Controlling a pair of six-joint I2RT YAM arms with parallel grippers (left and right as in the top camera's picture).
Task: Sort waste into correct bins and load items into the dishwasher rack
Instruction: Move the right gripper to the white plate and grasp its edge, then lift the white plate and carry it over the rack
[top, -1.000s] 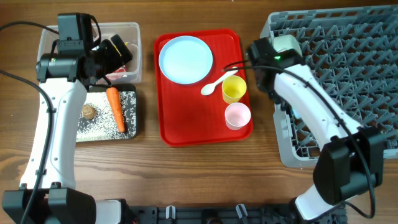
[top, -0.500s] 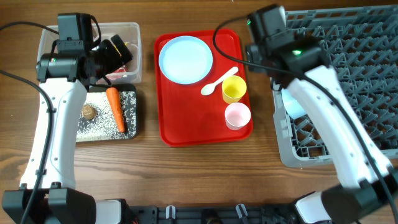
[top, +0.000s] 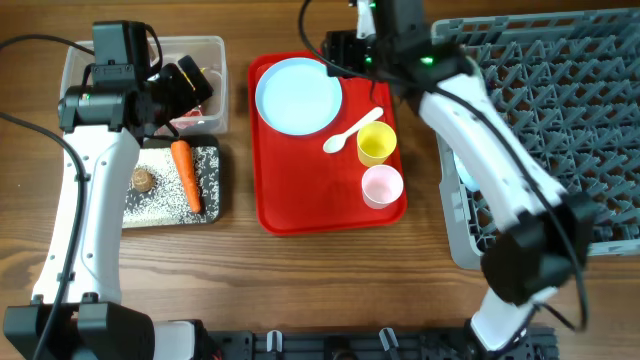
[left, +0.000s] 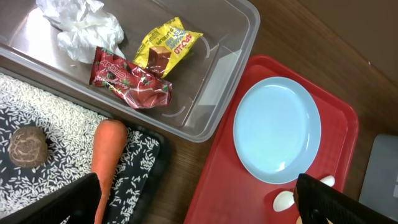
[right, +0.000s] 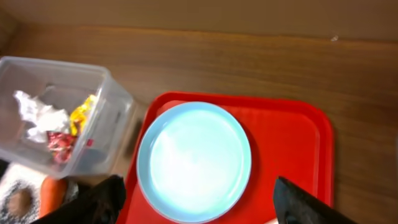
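Note:
The light blue plate (top: 298, 95), white spoon (top: 350, 132), yellow cup (top: 376, 144) and pink cup (top: 382, 186) sit on the flat red tray (top: 280, 205). My right gripper (top: 340, 48) hangs open and empty above the plate's far edge; the plate (right: 194, 160) lies between its fingers (right: 193, 208). My left gripper (top: 190, 85) is open and empty over the clear tub (top: 210, 50), which holds the tissue (left: 84, 31), yellow wrapper (left: 166, 46) and red wrapper (left: 130, 81). The carrot (top: 185, 175), brown lump (top: 142, 180) and rice lie in the black tray (top: 160, 205).
The grey dishwasher rack (top: 560, 100) fills the right side; something light blue (top: 462, 165) shows in its left part beside my right arm. The right arm reaches across the rack's left edge and the red tray's back right corner.
My right arm has swung left from the rack's left edge to above the plate on the red tray. The left arm has not moved.

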